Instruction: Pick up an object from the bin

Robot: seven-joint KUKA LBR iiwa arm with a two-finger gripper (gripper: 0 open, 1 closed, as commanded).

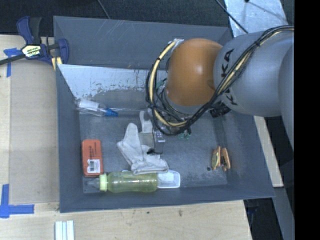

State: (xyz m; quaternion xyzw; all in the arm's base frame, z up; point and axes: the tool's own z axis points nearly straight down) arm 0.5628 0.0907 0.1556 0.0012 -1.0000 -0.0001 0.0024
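Open floor lies in the bin [192, 161] between its middle and the right wall (right as the camera sees it), broken by one small orange-and-brown piece [220, 159] near the right front corner. The left front corner is crowded: an orange block [92, 157] by the left wall, a bottle of yellow-green liquid [131, 182] lying along the front edge, and a crumpled white cloth [134, 151] touching the bottle. A clear tube with a blue tip [97, 108] lies near the back left corner. The arm's orange cover [192, 74] overhangs the back middle, with the gripper [154, 143] just beside the cloth.
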